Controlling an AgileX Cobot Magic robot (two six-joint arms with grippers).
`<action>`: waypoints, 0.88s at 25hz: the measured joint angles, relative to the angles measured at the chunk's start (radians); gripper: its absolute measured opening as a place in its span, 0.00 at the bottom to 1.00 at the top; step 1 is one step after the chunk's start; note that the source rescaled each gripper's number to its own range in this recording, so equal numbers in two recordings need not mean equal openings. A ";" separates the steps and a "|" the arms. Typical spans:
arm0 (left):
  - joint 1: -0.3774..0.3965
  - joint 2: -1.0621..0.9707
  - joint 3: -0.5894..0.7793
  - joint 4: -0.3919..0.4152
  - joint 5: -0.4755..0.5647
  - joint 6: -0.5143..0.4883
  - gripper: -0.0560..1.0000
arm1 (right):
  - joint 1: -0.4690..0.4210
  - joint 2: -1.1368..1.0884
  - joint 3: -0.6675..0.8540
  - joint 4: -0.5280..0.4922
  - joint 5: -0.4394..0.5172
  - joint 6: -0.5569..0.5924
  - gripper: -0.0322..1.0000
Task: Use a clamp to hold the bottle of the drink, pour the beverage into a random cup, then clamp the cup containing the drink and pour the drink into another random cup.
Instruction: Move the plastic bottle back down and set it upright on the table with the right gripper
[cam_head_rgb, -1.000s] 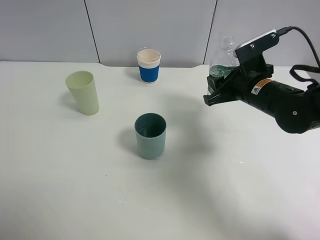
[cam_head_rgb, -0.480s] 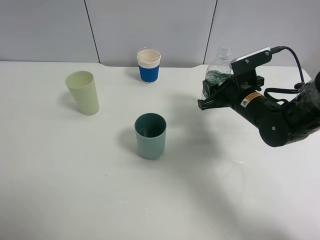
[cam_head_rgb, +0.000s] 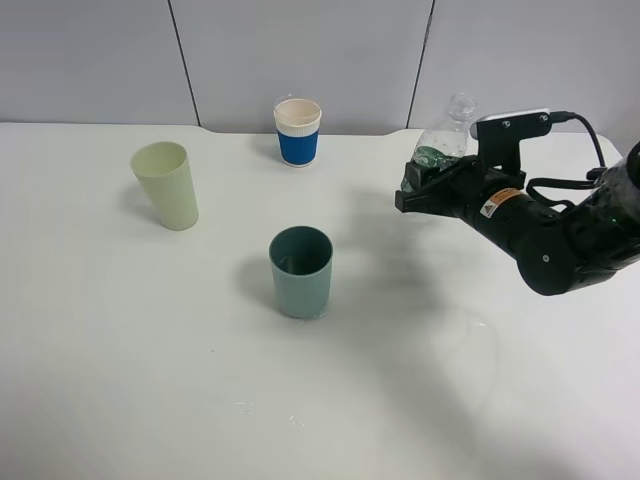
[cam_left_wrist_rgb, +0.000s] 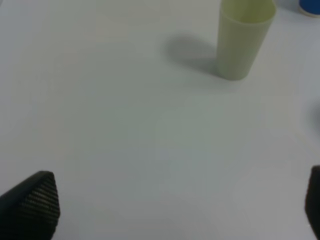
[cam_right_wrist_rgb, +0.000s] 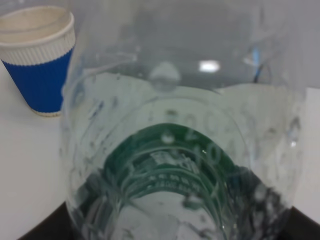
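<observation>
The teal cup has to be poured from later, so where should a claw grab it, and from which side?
Grip the teal cup by its straight side wall, about mid-height, coming in level from the side of the right claw. It stands upright and open-topped, so a side grip likely keeps the rim free for pouring.

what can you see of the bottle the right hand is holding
The bottle is small, clear plastic with a dark green label band, and droplets cling inside its walls. The right hand is shut on its lower body, holding it above the table, tilted with its neck uppermost. Nothing else touches it.
</observation>
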 joint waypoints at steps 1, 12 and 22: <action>0.000 0.000 0.000 0.000 0.000 0.000 1.00 | 0.000 0.000 0.000 0.003 0.010 0.000 0.04; 0.000 0.000 0.000 0.000 0.000 -0.005 1.00 | 0.000 0.039 0.000 0.023 0.058 0.000 0.04; 0.000 0.000 0.000 0.000 0.000 0.000 1.00 | 0.000 0.091 0.001 0.023 0.012 0.000 0.04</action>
